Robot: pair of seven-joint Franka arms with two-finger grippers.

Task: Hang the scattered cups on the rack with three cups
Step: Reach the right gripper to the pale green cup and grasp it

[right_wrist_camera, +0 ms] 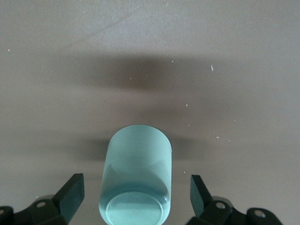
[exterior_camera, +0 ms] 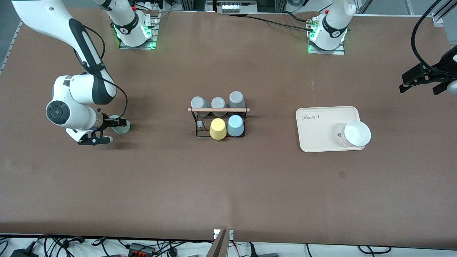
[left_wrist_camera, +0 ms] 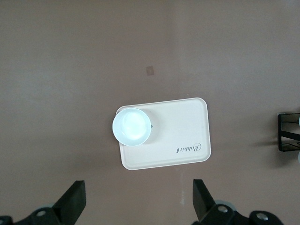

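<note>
Standing upside down on the bench (exterior_camera: 228, 185) toward the right arm's end, the sage green cup (right_wrist_camera: 137, 180) sits between the spread fingers of the right pincer (right_wrist_camera: 136, 197). Blue cup (exterior_camera: 235, 125) and three grey cups (exterior_camera: 218, 103) hang on the rack (exterior_camera: 218, 110). Left pincer (left_wrist_camera: 138, 199) hovers spread above the tray (left_wrist_camera: 178, 140).

The bench (exterior_camera: 228, 185) is being lit evenly and softly from overhead. Short, faint shadows are being cast beside the rack (exterior_camera: 218, 121) and tray (exterior_camera: 321, 142). Glare is washing out the white cup (left_wrist_camera: 132, 126). A broad soft shadow is being thrown past the sage green cup (right_wrist_camera: 138, 178), which is being rendered slightly soft.
</note>
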